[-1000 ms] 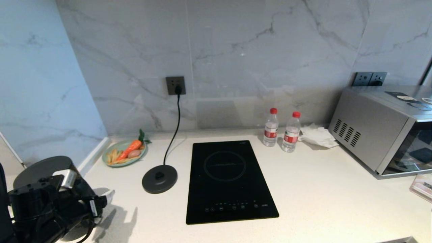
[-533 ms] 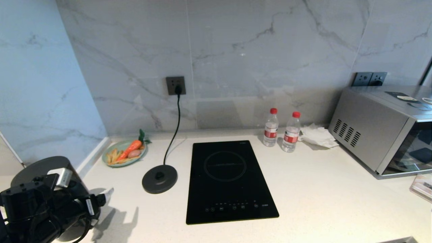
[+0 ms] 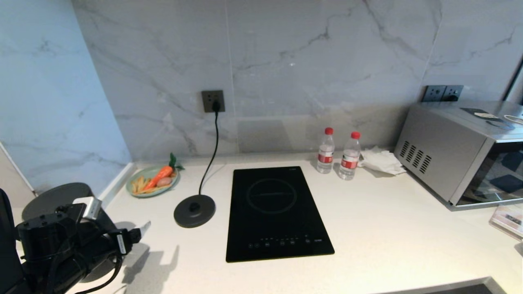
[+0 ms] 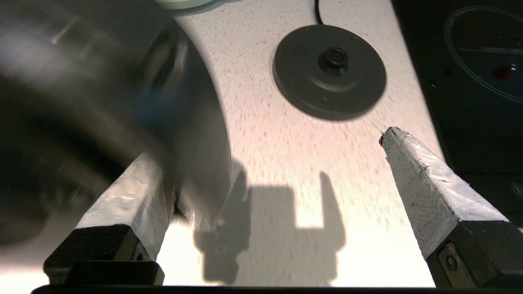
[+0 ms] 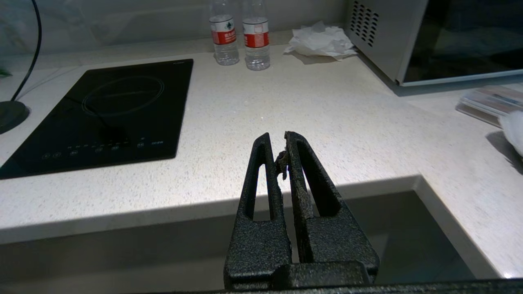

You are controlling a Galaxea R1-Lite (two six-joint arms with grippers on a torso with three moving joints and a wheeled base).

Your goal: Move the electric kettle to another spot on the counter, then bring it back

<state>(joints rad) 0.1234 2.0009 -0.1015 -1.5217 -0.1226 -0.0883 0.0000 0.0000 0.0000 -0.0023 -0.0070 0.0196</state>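
The electric kettle stands at the counter's near left corner, only its dark-grey lid showing above my left arm. My left gripper hangs just right of it, open wide. In the left wrist view the kettle is a blurred dark mass covering one fingertip. The span between the gripper fingers shows bare counter and shadow. My right gripper is shut on nothing, parked low before the counter's front edge.
The corded base disc sits empty left of the black hob. A plate with a carrot is at the back left. Two bottles, crumpled tissue and a microwave stand at the right. A wall closes the left side.
The whole head view has shifted slightly. My left gripper's visible finger has spread a little to the right, away from the kettle. The kettle has stayed put.
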